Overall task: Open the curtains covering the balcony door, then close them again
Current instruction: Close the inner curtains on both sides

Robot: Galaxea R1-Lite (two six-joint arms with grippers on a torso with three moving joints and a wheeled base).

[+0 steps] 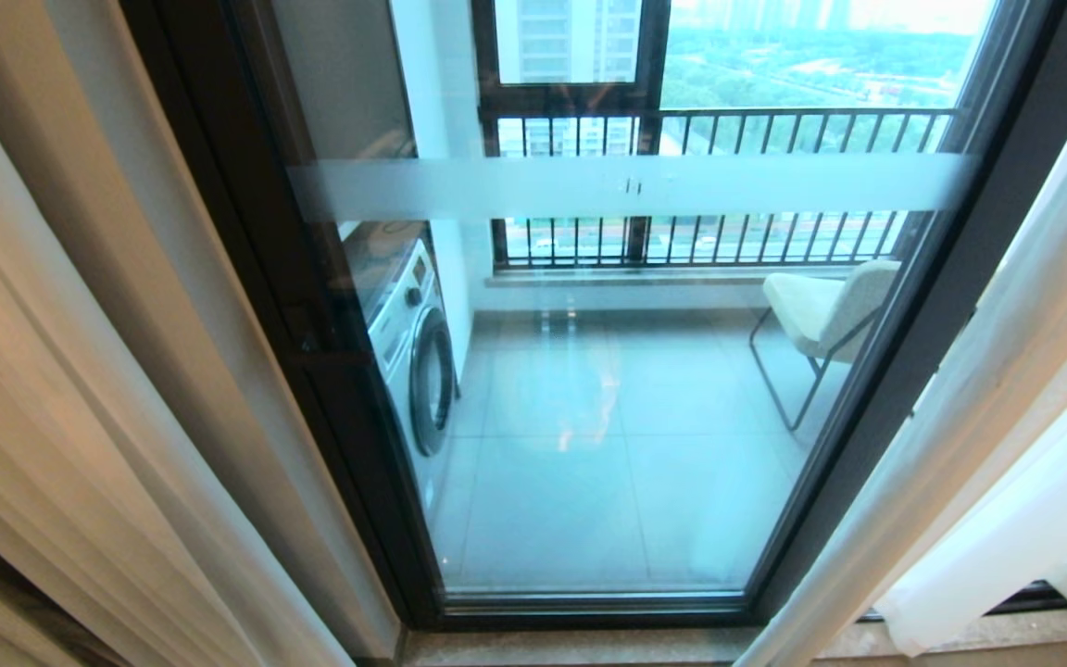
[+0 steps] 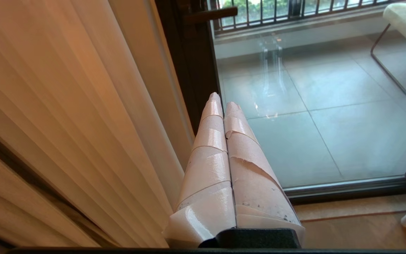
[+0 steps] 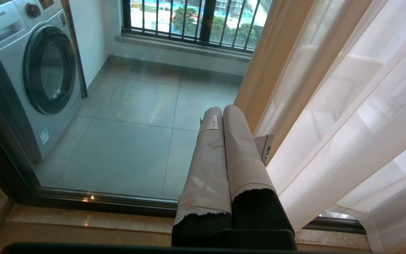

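Looking through the head view, you see the balcony door (image 1: 608, 371) bare in the middle, its glass crossed by a frosted horizontal stripe (image 1: 626, 187) and held in a dark frame. The curtains (image 1: 1006, 389) are drawn apart: the sheer white panel hangs bunched at your right of the door, its hem just above the stone sill (image 1: 589, 644). A thicker beige drape (image 1: 52, 389) hangs in folds at your left.

No container stands on your side of the glass. Out on the balcony you have a washing machine (image 1: 418, 361) against the left wall with its round door shut, so you cannot tell what is in it, and a pale chair (image 1: 825, 315) on the tiled floor near the black railing (image 1: 728, 185).

Your left claw (image 2: 220, 100) has its taped fingers pressed together, holding nothing. It hangs near the beige drape, tips aimed at the door's left frame, and touches neither as far as the wrist view shows.

Your right claw (image 3: 222, 111) is likewise fully closed and empty. The sheer curtain hangs just beside its outer finger; whether the fabric brushes that finger you cannot tell.
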